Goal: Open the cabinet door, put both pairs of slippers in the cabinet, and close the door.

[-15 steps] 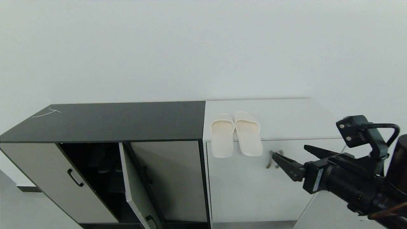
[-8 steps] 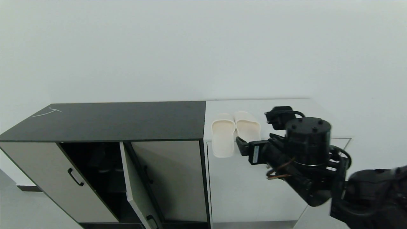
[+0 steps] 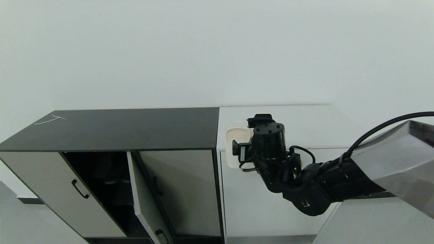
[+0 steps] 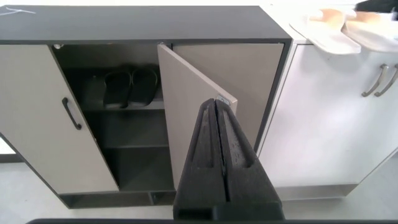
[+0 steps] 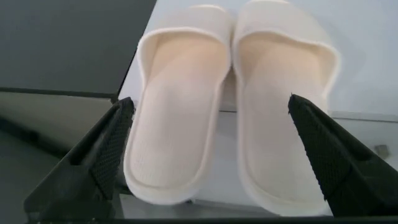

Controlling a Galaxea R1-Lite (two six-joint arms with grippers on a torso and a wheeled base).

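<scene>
Where wedge-shaped fingers (image 5: 102,155) straddle them, cream slippers (image 5: 177,124) seem foam.

**Black joints, grey shell**

My right arm (image 3: 305,189) was matte black along its rounded joints, ending in a drum-shaped wrist cap (image 3: 269,130) dotted with small screws. A white label (image 3: 242,150) sat on the wrist block. Thin orange-brown wires (image 3: 249,166) looped beneath it, and a thick black cable (image 3: 383,126) arched to a silver-grey shell (image 3: 403,159) farther up. My right gripper (image 5: 210,102) had two black, wedge-shaped fingers (image 5: 102,158) with a fine ribbed grain. My left gripper (image 4: 216,109) showed the same black wedges, a thin seam running between them.
</scene>
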